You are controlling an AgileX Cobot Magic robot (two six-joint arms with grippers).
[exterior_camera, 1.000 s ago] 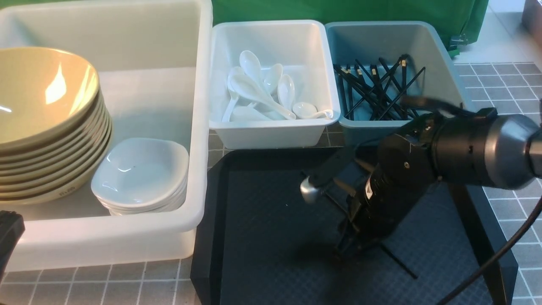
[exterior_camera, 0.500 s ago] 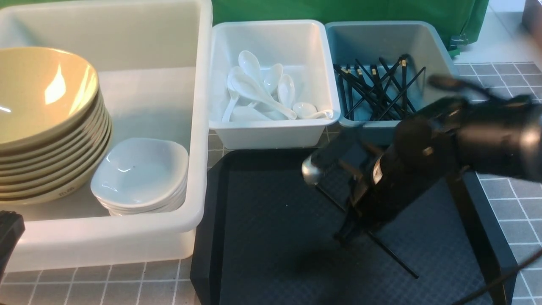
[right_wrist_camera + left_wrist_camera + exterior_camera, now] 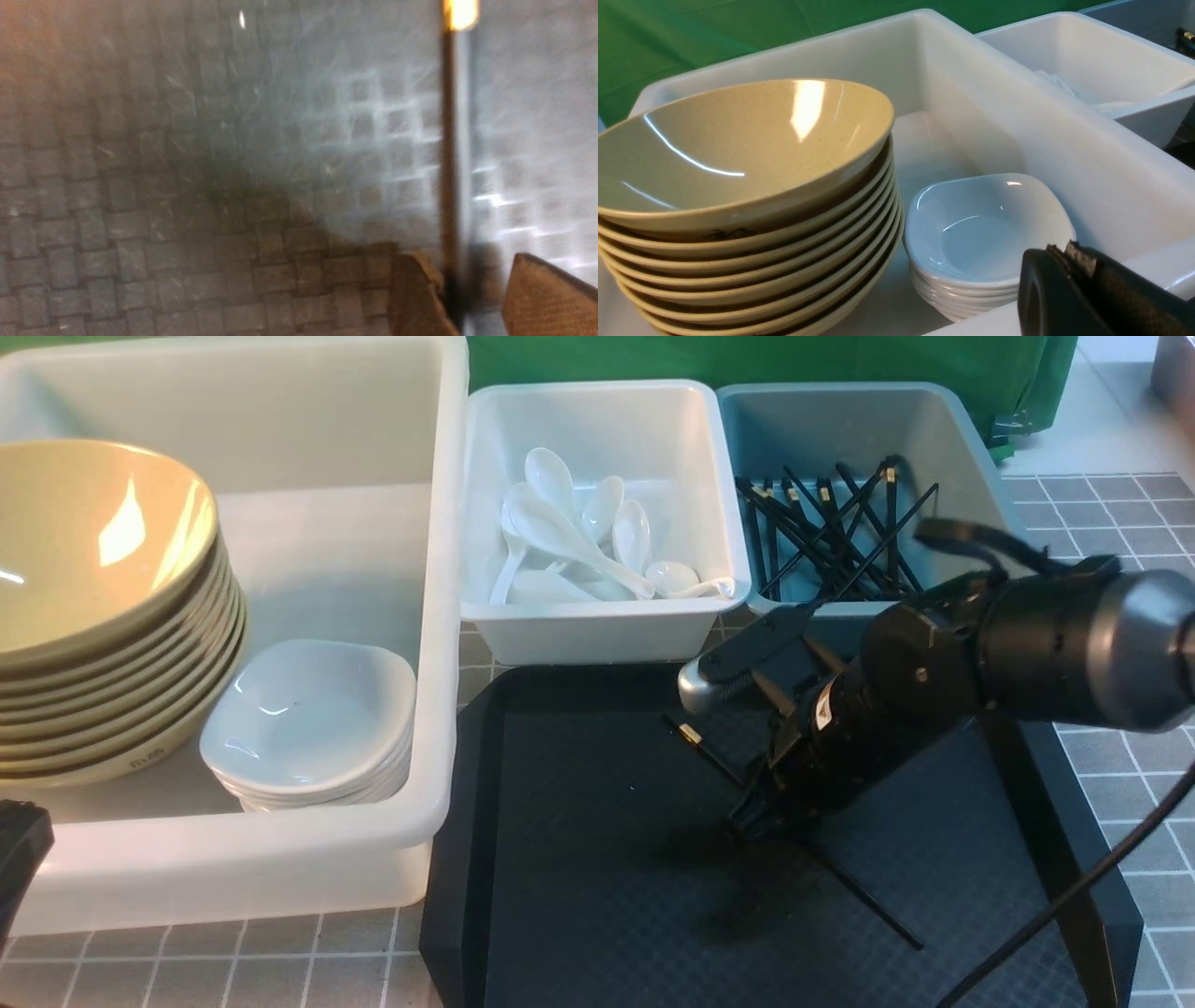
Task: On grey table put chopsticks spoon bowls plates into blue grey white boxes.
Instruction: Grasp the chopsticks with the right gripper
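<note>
- Black chopstick (image 3: 868, 901) slants across the dark tray (image 3: 579, 859), its middle hidden behind the right pincer (image 3: 752, 821).
- Blurred wrist view: the right pincer (image 3: 467, 266) is released, with fingers either side of the chopstick (image 3: 448, 140) and a gap showing.
- Left pincer (image 3: 1069, 261) is clenched and cut off by the frame, beside the large white box (image 3: 439, 616).
- Other chopsticks (image 3: 822, 532) lie crossed in the blue-grey box (image 3: 962, 448).

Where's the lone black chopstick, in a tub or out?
Out: the black chopstick lies across the black textured tray, at the right tool.
</note>
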